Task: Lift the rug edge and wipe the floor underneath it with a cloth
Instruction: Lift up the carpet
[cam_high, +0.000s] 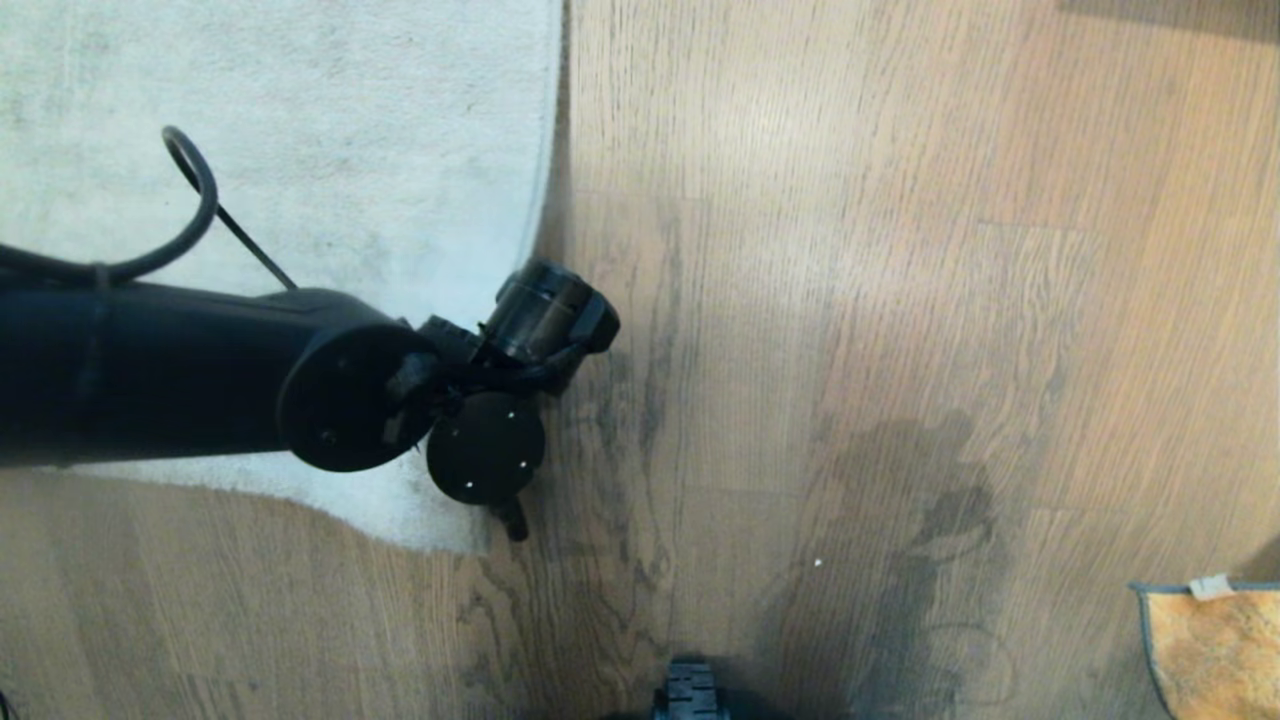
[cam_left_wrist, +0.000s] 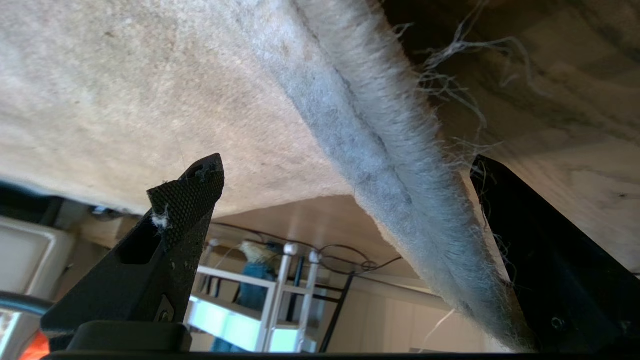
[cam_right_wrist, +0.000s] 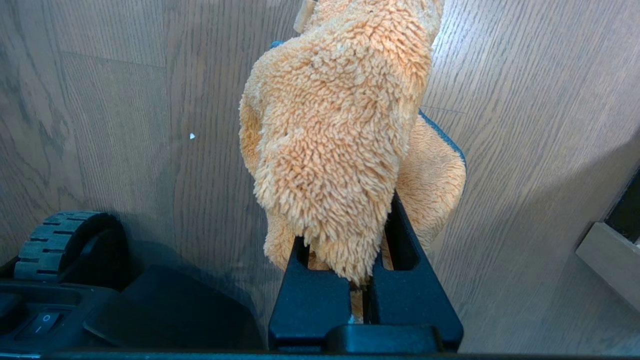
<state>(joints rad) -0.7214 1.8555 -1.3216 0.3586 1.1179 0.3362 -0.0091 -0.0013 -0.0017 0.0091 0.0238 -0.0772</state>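
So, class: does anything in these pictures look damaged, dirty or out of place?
Yes. The rug edge is frayed, with loose threads straggling off its border near the open left claw. The floor carries a dark smudgy patch right of the rug. The right claw grips the cloth.

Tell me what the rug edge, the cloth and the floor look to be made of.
Rug edge: pale grey short pile, apparently synthetic, with fraying threads.
Cloth: orange-tan shaggy fibre, probably microfibre, with dark edging, pinched in the right gripper.
Floor: matte wood-grain planks; wood or laminate, unclear.
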